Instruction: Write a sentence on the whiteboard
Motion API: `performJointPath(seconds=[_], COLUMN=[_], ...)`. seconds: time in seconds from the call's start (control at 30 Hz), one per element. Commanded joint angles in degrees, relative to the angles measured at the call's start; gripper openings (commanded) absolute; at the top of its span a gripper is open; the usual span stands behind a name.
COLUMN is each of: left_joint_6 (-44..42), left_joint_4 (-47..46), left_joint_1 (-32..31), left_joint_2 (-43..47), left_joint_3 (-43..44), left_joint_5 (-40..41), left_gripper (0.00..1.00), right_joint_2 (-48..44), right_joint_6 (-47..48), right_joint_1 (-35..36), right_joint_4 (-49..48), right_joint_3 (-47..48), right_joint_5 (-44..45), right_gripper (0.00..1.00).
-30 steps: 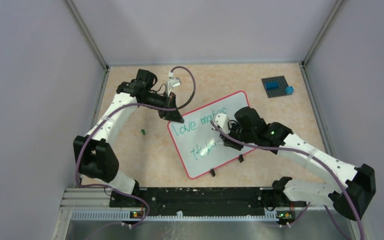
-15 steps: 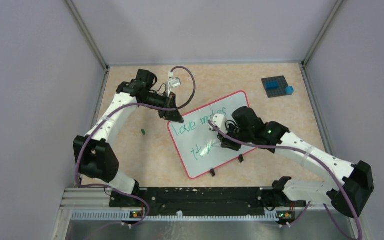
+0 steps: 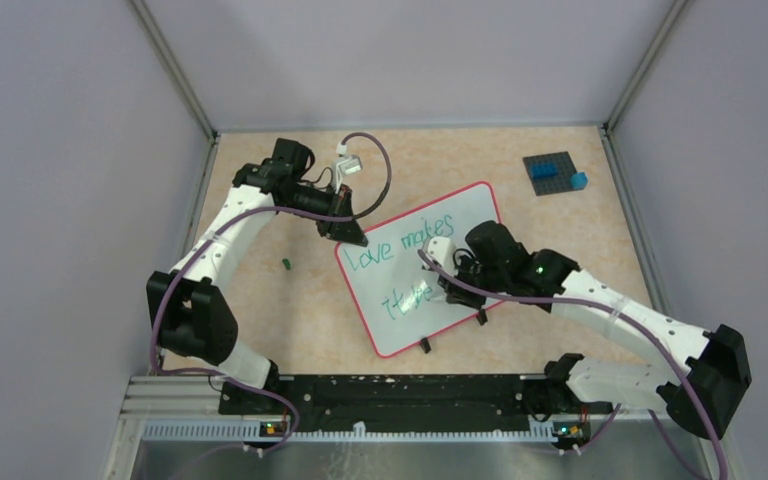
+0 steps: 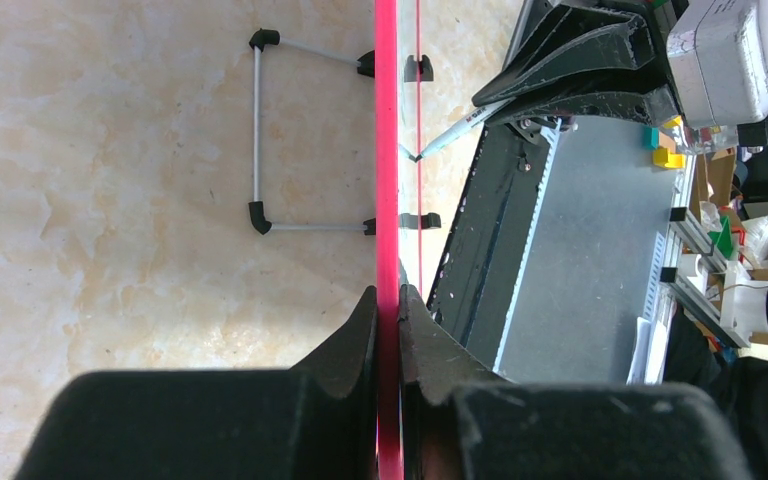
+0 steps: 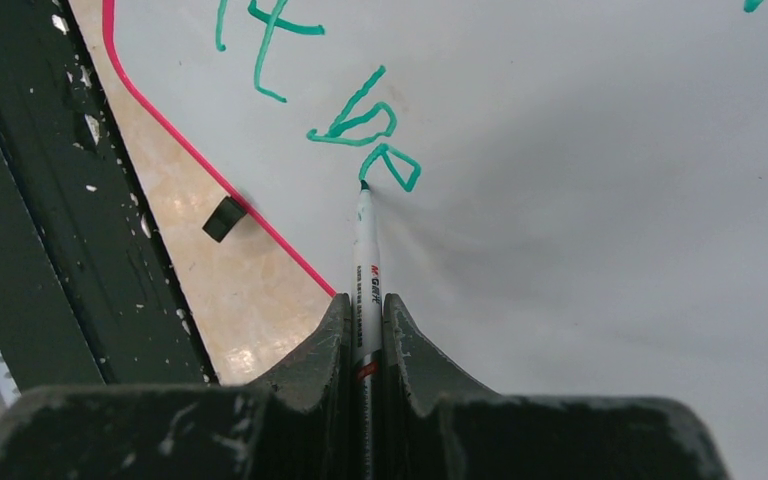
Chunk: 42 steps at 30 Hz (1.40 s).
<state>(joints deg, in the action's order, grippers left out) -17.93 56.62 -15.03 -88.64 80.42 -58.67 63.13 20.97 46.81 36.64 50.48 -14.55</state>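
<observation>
The whiteboard (image 3: 470,225), white with a red-pink frame, lies tilted on the table with green writing in two lines. My left gripper (image 3: 352,236) is shut on its far left corner; in the left wrist view the jaws (image 4: 388,300) pinch the red frame edge (image 4: 387,150). My right gripper (image 3: 442,283) is shut on a white marker (image 5: 366,260), whose green tip touches the board (image 5: 610,200) at the end of the lower line of writing (image 5: 360,125). The marker also shows in the left wrist view (image 4: 455,128).
A dark studded plate (image 3: 548,170) with blue bricks and a loose blue brick (image 3: 578,180) sit at the far right. A small green cap (image 3: 286,264) lies left of the board. Black clip feet (image 3: 425,346) stick out at the board's near edge. Grey walls enclose the table.
My right gripper has shifted slightly nearer and down along the lower line, adding to the green writing. The left gripper and the board have not moved.
</observation>
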Motion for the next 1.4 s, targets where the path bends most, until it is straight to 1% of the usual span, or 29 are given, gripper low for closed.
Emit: performJointPath(seconds=[0.0, 0.37, 0.57, 0.97, 1.37], left_joint_6=[-1.0, -1.0, -0.9, -1.1, -1.1], left_joint_4=[-0.4, -0.5, -0.3, -0.3, -0.2], left_joint_1=[-0.2, -0.2, -0.2, -0.2, -0.2], left_joint_2=[0.3, 0.3, 0.3, 0.5, 0.4], left_joint_3=[-0.1, 0.1, 0.2, 0.1, 0.2], left_joint_5=[0.4, 0.4, 0.3, 0.4, 0.4], left_gripper=[0.00, 0.00, 0.00, 0.00, 0.00], right_joint_2=[-1.7, -4.4, -3.5, -0.6, -3.4], right_joint_6=[1.3, 0.9, 0.9, 1.2, 2.7], right_joint_1=[-0.2, -1.1, -1.4, -1.4, -5.0], right_joint_4=[-0.3, 2.8, 1.0, -1.2, 1.7], right_joint_3=[0.2, 5.2, 4.5, 4.7, 4.0], right_joint_5=[4.0, 2.1, 5.2, 5.1, 7.1], right_gripper=[0.00, 0.00, 0.00, 0.00, 0.00])
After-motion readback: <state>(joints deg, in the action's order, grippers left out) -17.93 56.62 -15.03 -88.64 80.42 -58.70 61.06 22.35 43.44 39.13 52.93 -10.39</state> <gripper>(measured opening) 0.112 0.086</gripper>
